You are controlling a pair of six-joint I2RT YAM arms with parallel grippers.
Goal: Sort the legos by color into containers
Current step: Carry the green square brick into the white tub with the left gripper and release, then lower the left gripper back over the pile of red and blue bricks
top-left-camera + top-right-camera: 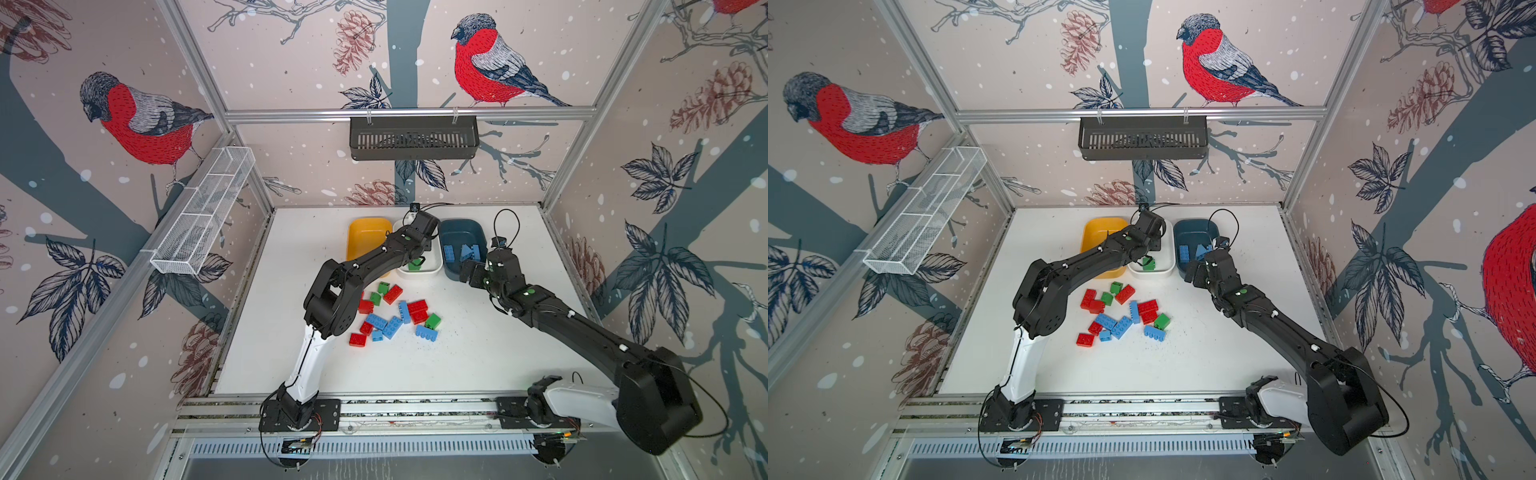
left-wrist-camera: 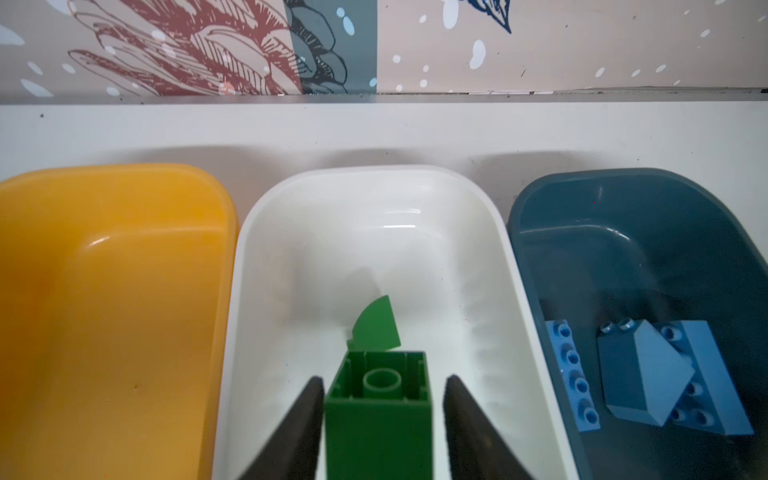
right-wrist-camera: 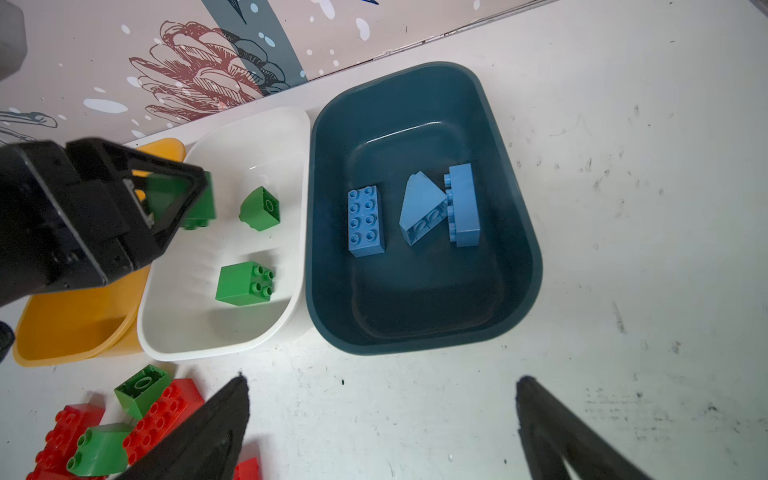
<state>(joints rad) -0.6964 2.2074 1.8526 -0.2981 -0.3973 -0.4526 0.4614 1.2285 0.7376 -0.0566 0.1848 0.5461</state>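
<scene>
If you start at the near edge of the worktop [image 1: 478, 365] and work back, the first thing you hit is the loose pile of legos [image 1: 392, 327] around the middle. I count 3 green ones [image 1: 432, 321], 5 light blue ones [image 1: 427, 333] and 6 or 7 red ones [image 1: 417, 306]. One red is half behind the left arm [image 1: 332, 299], so I can't pin that number. Most of them are touching or just beside each other.

A bit further back, the right gripper [image 3: 383, 377] hangs over bare worktop just on the near side of the teal tub [image 3: 519, 232], jaws spread wide with nothing between them.

Along the far edge there are 3 tubs in a row, rim to rim: yellow tub [image 2: 124, 199] on the left, white tub [image 2: 478, 232] in the middle, teal on the right. The teal one has 3 light blue bricks in it: a long studs-up one [image 3: 365, 220], a sloped one [image 3: 419, 208] tipped over, and a long sideways one [image 3: 463, 203] touching the sloped one. The white tub has 2 green bricks on its floor, a square one [image 3: 245, 284] and a rounded one [image 3: 259, 208].

The left gripper [image 2: 385, 377] is above the white tub with a third green brick [image 2: 378, 432] between its jaws, hollow underside showing in the left wrist view. The jaws are parted a touch wider than the brick. One pad [image 2: 299, 428] looks to be against it and the other has a visible gap, so it's not really a pinch.

Past the worktop there's 1 black slotted basket [image 1: 413, 137] on the far wall and 1 white mesh basket [image 1: 203, 212] on the left wall.
</scene>
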